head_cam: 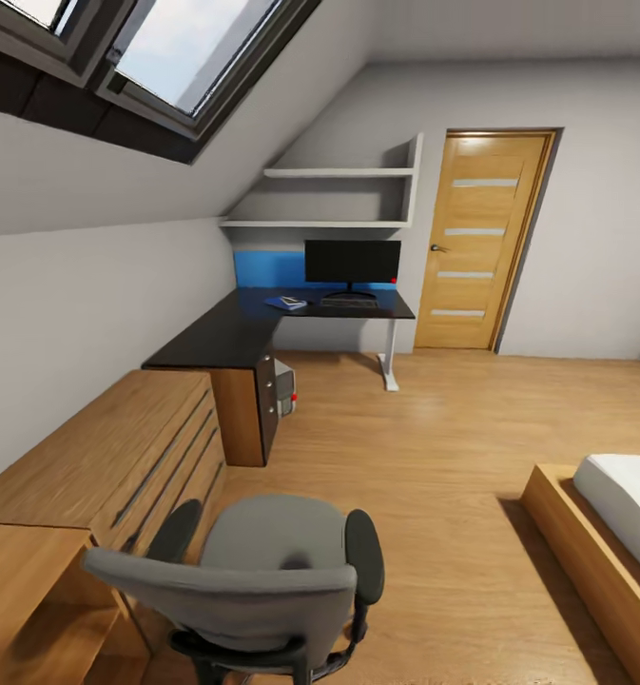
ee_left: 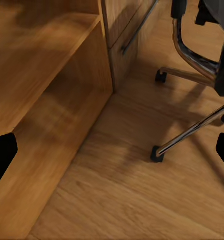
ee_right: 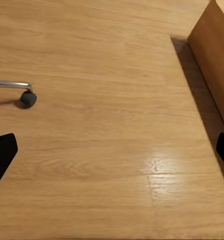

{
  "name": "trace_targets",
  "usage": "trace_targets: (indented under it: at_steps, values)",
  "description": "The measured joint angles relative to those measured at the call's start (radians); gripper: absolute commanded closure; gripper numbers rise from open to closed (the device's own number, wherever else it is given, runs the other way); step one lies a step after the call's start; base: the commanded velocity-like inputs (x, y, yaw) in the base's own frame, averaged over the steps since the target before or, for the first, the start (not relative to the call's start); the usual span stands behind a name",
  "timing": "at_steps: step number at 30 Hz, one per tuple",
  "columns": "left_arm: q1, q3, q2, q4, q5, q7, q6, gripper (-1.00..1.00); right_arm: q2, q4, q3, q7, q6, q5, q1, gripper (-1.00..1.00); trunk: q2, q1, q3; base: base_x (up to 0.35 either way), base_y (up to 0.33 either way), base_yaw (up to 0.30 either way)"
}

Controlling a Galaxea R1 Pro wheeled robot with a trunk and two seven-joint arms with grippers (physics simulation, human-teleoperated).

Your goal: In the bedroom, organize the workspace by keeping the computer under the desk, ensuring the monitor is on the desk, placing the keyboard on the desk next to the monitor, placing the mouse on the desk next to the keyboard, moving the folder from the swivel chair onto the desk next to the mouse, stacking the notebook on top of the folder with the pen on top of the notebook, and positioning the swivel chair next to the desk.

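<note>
The grey swivel chair (head_cam: 272, 571) stands close in front of me with its backrest toward me, and its seat shows beyond it. Across the room a dark L-shaped desk (head_cam: 215, 338) carries the black monitor (head_cam: 352, 262), with the keyboard (head_cam: 349, 303) in front of it and a blue flat item (head_cam: 286, 303) to the left. The computer (head_cam: 284, 388) sits on the floor under the desk. My left gripper (ee_left: 112, 152) hangs open over the floor by the chair's chrome base (ee_left: 192, 60). My right gripper (ee_right: 112, 152) is open above bare floor near a chair caster (ee_right: 28, 98).
A long wooden drawer unit (head_cam: 120, 457) runs along the left wall, and its open shelf (ee_left: 47, 100) is beside my left gripper. A bed (head_cam: 614, 514) with a wooden frame (ee_right: 214, 65) is at the right. A wooden door (head_cam: 481, 238) and wall shelves (head_cam: 339, 195) are at the back.
</note>
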Motion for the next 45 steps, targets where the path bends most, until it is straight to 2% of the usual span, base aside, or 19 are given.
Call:
trace_targets:
  at_steps: [16,45]
  values:
    - [0.000,0.000,0.000,0.000,0.000,0.000,0.000,-1.00,0.001,0.000,0.001,0.000,0.000,0.002,0.000,-1.00,0.000,0.000,-0.004,0.000,0.098,-0.251]
    - [0.000,0.001,0.000,0.000,0.000,0.000,0.000,-1.00,0.002,0.001,0.001,-0.001,0.000,0.005,0.000,-1.00,0.000,0.000,-0.005,-0.050,0.083,-0.016]
